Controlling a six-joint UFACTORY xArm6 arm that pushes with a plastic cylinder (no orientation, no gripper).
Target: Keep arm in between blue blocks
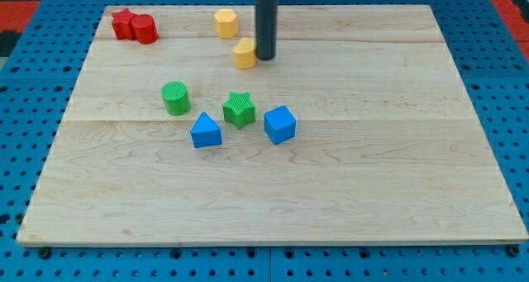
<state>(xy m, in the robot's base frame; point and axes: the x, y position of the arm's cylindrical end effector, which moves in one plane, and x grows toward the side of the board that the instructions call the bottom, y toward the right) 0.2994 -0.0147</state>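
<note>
A blue triangular block (206, 131) and a blue cube (280, 124) lie near the middle of the wooden board (372, 166), with a green star block (239, 109) between and just above them. My tip (264, 58) is near the view's top, well above the blue blocks, right beside a yellow block (245, 54) on its left. The rod rises dark and straight out of the view's top.
A green cylinder (175, 97) sits left of the star. A second yellow block (226, 23) lies near the top edge. A red star (123, 23) and a red cylinder (145, 29) touch at the top left corner. A blue pegboard surrounds the board.
</note>
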